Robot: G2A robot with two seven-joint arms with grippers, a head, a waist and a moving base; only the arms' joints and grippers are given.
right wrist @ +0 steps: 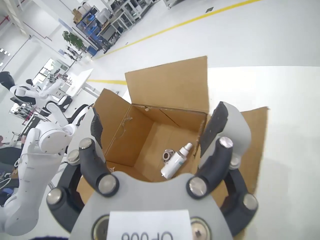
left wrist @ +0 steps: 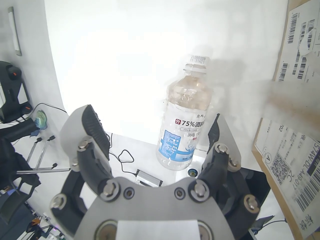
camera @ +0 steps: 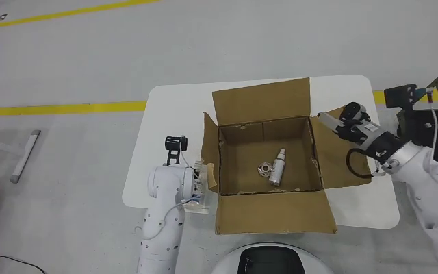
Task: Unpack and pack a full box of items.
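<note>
Bottle (left wrist: 183, 126) of clear liquid sits on the table (left wrist: 112, 38) beside the box (camera: 263, 101), between the left gripper's (left wrist: 152, 116) wide-spread fingers, ungripped. It is probably heavyish, with smooth, thin plastic (slippery, dentable), so take it at the labelled middle. Right gripper (right wrist: 155, 126) hangs open and empty over the box, where a spray (camera: 277, 168) and a flange (camera: 263, 168) lie.

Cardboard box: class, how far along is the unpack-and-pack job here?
Done: the box stands open, and a clear bottle is out on the table beside it. In hand: nothing gripped; the left gripper is open at that bottle, the right gripper open over a side flap. Remaining: a spray bottle and a metal fitting lie inside.
</note>
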